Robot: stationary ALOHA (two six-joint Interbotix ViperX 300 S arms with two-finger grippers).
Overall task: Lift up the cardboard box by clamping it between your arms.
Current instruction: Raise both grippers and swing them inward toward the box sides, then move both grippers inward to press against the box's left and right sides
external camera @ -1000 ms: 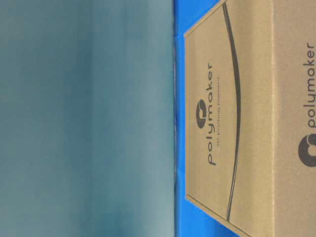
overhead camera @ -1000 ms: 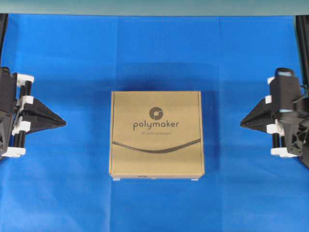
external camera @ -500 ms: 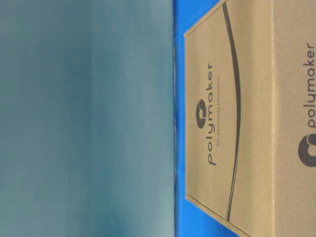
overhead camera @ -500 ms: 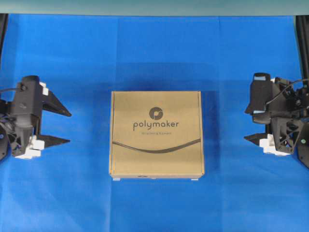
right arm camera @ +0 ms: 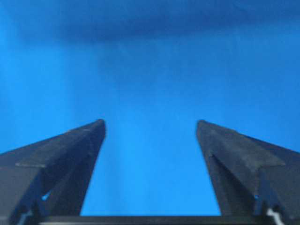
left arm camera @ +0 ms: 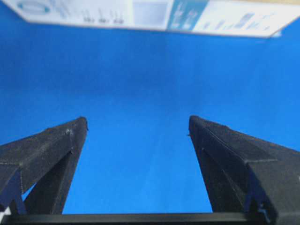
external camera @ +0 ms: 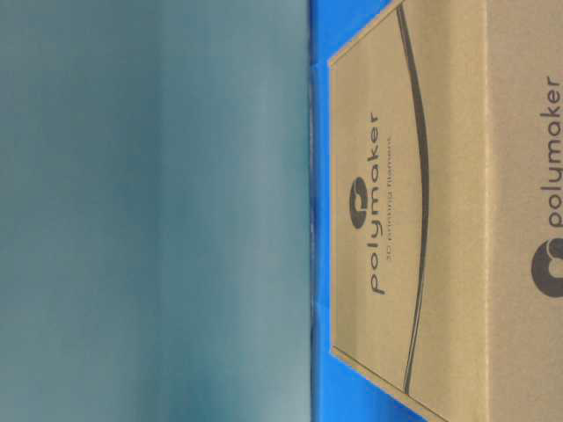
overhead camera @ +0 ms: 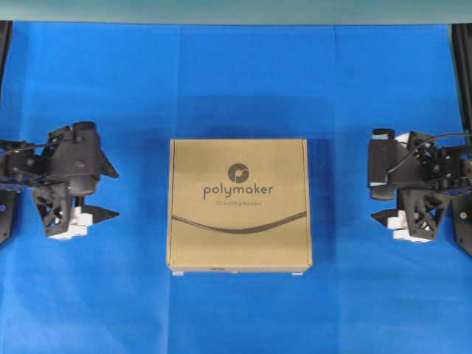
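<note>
Starting at the left of the cardboard box [overhead camera: 239, 205], the left gripper [overhead camera: 112, 193] hangs over the blue cloth [overhead camera: 236, 81], well apart from the box's left edge, its two black fingers [left arm camera: 51, 159] spread wide with nothing between them; its tips point toward the box. From the left wrist view, those fingers frame only bare blue cloth, and the box's white labelled side [left arm camera: 154, 14] runs across the top of the picture, beyond the fingertips and not touched by them. The cardboard box itself lies flat on the cloth, lid up, showing the dark "polymaker" logo [overhead camera: 238, 174] above the lettering and a curved dark line [overhead camera: 237, 223] below it. The table-level view shows the same brown lid [external camera: 405, 211] close up and turned sideways, with a plain grey-green wall [external camera: 149, 211] behind the box. To the right of the box, the right gripper [overhead camera: 376, 193] mirrors the left one, also well apart from the box's edge, tips aimed at it. Its fingers [right arm camera: 61, 164] stand equally wide and released, holding nothing; the right wrist view shows only blue cloth between them, with a darker shadow band [right arm camera: 150, 23] across the top.
</note>
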